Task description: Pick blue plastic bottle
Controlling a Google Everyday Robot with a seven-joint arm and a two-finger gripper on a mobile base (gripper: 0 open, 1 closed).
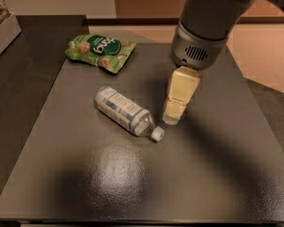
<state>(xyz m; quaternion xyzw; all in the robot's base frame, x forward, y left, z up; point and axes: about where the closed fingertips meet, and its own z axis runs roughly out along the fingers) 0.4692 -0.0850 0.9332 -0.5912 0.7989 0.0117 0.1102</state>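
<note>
The blue plastic bottle (125, 111) lies on its side on the dark table (132, 178), its white cap pointing to the lower right. It is clear with a pale blue-and-white label. My gripper (174, 115) hangs from the grey arm at the upper right, its cream-coloured end just right of the bottle's cap and above the table. It does not touch the bottle. The dark soda can is hidden behind the arm.
A green snack bag (100, 51) lies at the back left of the table. A shelf or box edge (2, 25) stands at the far left. The table's right edge borders a light floor (267, 56).
</note>
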